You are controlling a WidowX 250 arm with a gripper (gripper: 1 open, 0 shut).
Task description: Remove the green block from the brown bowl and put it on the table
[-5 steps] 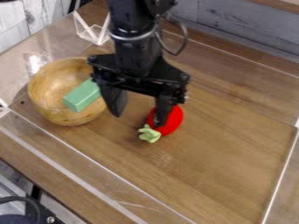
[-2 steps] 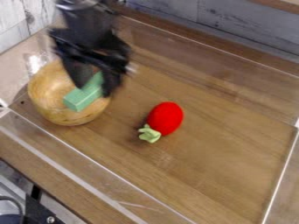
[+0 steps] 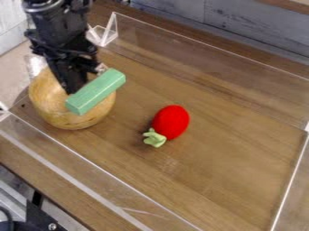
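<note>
Gripper (image 3: 75,79) was beside the green block (image 3: 97,93), lying askew across the brown bowl (image 3: 54,110). Resting so far off-centre, I judged it might pivot or slip, dropping near the strawberry toy (image 3: 169,124) on the bench (image 3: 229,135). No writing was legible.

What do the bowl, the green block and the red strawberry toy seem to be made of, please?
The brown bowl looks like turned wood with a smooth finish: pale brown grain and a thick rim. The green block looks like painted wood or plastic: flat, even, matte mint faces; the look leaves it open. The strawberry toy seems soft, perhaps plush or foam: rounded, matte red, with a green stem.
</note>
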